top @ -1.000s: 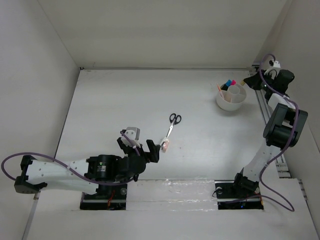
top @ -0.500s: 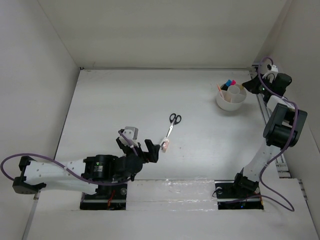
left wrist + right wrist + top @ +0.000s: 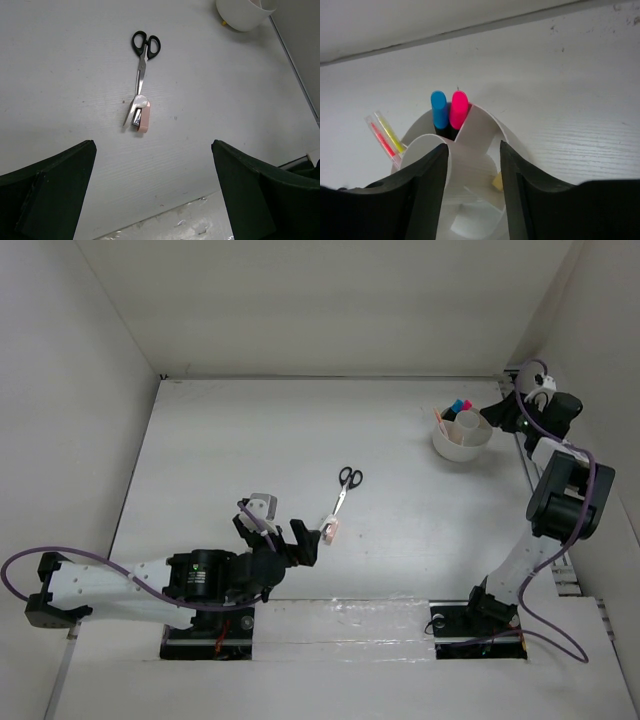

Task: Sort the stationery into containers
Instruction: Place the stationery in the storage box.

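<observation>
Scissors [image 3: 342, 496] flat on desk [image 3: 220, 440], just ahead of left hand [image 3: 285, 530], long axis pointing away from it: blades near, black handles far. Small pink item [image 3: 330, 531] touching blade tip. Left hand spread wide, empty, much nearer. Right hand [image 3: 505, 412] part-spread over white tub [image 3: 447, 448], pinching nothing.

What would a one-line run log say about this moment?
left gripper open, near scissors | right gripper open at tub | markers, red pen in tub | scissors on table

There were one pair of black-handled steel scissors [image 3: 141, 70], one small pink block [image 3: 144, 117], one round white plastic tub [image 3: 460, 452], two markers, namely a blue-capped marker [image 3: 439, 110] and a pink-capped marker [image 3: 458, 109], one thin red pen [image 3: 382, 139] and one yellow stick [image 3: 390, 132].
</observation>
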`<state>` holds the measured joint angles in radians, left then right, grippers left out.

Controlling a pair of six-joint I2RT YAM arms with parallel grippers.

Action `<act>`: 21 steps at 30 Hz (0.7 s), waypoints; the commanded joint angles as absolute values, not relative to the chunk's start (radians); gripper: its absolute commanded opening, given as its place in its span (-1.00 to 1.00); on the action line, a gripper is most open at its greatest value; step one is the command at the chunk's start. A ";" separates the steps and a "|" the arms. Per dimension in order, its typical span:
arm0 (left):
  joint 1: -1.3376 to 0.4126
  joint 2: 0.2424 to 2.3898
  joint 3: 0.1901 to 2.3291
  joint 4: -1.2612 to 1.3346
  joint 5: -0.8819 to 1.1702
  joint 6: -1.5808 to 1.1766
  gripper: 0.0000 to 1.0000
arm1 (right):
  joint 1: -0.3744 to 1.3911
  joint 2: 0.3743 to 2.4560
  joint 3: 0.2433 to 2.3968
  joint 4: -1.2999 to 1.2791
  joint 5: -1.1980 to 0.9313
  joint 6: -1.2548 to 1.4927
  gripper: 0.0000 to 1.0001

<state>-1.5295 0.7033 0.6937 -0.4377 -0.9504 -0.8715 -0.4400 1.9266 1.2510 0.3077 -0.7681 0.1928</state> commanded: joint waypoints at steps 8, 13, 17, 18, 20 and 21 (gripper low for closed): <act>-1.526 0.703 0.672 -0.387 -0.940 -0.828 1.00 | -0.405 1.668 1.186 0.543 -0.633 0.362 1.00; -1.526 0.782 0.693 -0.365 -0.952 -0.804 1.00 | -0.200 1.542 1.311 0.227 -0.260 0.227 1.00; -1.444 0.880 0.727 -0.365 -0.936 -0.792 1.00 | 0.047 1.430 1.315 0.020 0.150 0.239 1.00; -1.401 0.922 0.727 -0.338 -0.899 -0.766 1.00 | 0.092 1.399 1.287 0.008 0.211 0.251 1.00; -1.292 0.968 0.727 -0.249 -0.765 -0.711 1.00 | 0.166 1.291 1.185 0.017 0.186 0.279 1.00; -1.205 1.017 0.736 -0.221 -0.636 -0.666 1.00 | 0.166 1.251 1.143 0.055 0.125 0.311 1.00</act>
